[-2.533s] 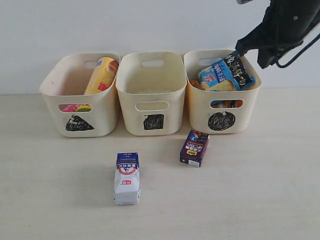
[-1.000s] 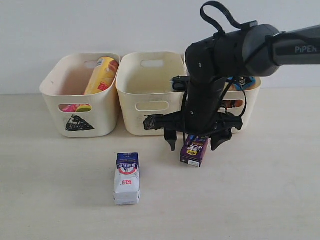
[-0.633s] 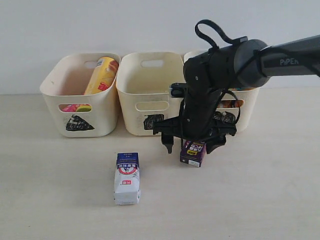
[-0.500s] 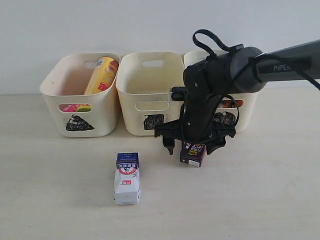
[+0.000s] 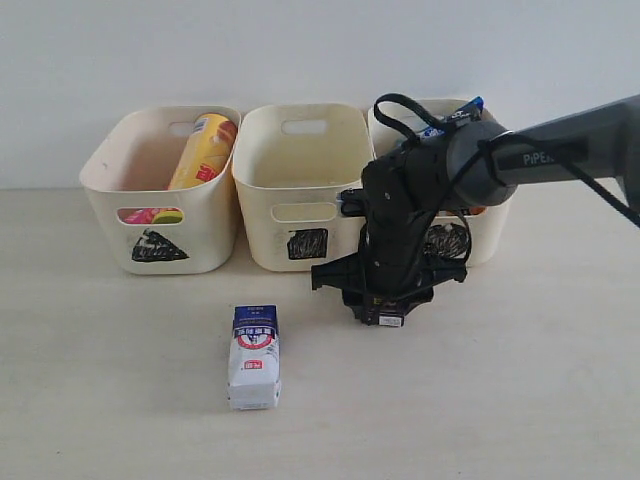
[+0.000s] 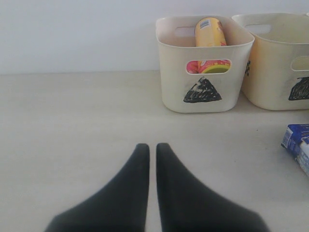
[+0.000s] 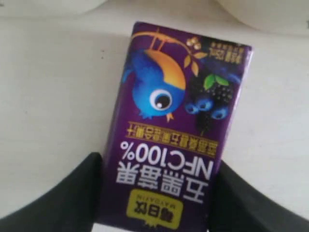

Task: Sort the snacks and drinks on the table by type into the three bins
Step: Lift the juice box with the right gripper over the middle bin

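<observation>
Right claw [image 7: 157, 166] clamps the purple juice carton [image 7: 178, 111] by its long sides, near the square-marked bin [image 5: 262, 200], apparently for lifting.

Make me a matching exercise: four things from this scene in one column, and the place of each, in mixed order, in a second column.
1 purple carton
2 white carton
3 yellow tube
4 square bin

A in the triangle bin
B between triangle bin and circle bin
C in the right tool
D lying on the table, untouched

Pairs: 1-C, 2-D, 3-A, 4-B
</observation>
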`<state>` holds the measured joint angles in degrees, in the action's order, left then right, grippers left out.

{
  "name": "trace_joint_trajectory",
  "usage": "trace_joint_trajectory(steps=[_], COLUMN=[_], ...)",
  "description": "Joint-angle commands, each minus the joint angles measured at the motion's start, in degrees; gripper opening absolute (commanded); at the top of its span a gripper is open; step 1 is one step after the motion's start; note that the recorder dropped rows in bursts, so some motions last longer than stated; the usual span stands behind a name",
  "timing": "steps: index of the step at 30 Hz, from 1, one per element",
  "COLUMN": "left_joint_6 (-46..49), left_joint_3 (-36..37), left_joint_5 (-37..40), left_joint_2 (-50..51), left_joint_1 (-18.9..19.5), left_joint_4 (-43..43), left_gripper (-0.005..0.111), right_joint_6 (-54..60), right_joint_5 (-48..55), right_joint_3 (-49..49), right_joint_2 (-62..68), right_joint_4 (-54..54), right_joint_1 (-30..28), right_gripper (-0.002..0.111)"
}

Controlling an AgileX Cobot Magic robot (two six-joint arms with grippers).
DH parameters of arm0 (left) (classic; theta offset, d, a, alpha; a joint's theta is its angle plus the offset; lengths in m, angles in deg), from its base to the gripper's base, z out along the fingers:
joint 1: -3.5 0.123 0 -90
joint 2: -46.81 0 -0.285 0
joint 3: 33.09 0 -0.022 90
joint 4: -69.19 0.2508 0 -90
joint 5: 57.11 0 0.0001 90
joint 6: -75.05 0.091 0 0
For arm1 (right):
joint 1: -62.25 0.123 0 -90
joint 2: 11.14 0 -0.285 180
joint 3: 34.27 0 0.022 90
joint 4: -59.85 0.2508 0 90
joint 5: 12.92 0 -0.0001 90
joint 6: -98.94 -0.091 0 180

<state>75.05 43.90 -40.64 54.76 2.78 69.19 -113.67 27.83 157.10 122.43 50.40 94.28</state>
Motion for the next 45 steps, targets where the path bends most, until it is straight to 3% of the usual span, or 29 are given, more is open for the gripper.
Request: trace_joint_trajectory(steps=[1, 7, 14, 26, 33, 39, 45], left_joint_6=[0.49, 0.49, 0.49, 0.49, 0.49, 0.49, 0.49], left_joint_3=[0.23, 0.23, 0.23, 0.23, 0.23, 0.23, 0.23], left_joint_5=[-0.15, -0.15, -0.15, -0.15, -0.15, -0.15, -0.15], left_joint_2=[-0.16, -0.16, -0.16, -0.16, -0.16, -0.16, -0.16], left_joint_1=[0.19, 0.19, 0.19, 0.19, 0.19, 0.19, 0.19], left_joint_4=[0.00, 0.00, 0.00, 0.00, 0.00, 0.00, 0.00], left_gripper=[0.004, 0.004, 0.004, 0.004, 0.004, 0.004, 0.004], right_joint_6=[2.56, 9.99, 23.08, 32.61, 32.61, 33.38, 33.38], right_joint_5=[1.78, 4.49, 6.84, 10.54, 4.54, -7.47, -6.94], right_joint_3=[-0.03, -0.03, -0.03, -0.03, -0.03, 1.57, 15.38], right_joint_2=[0.07, -1.98, -6.68, -15.06, -19.86, -19.13, -10.71], right_joint_4=[-0.32, 0.24, 8.04, 9.45, 9.45, 10.23, 8.65], right_joint_1=[-0.22, 0.00, 0.00, 3.49, 3.88, 3.88, 1.69], right_gripper=[0.001, 0.001, 0.001, 0.001, 0.000, 0.000, 0.000])
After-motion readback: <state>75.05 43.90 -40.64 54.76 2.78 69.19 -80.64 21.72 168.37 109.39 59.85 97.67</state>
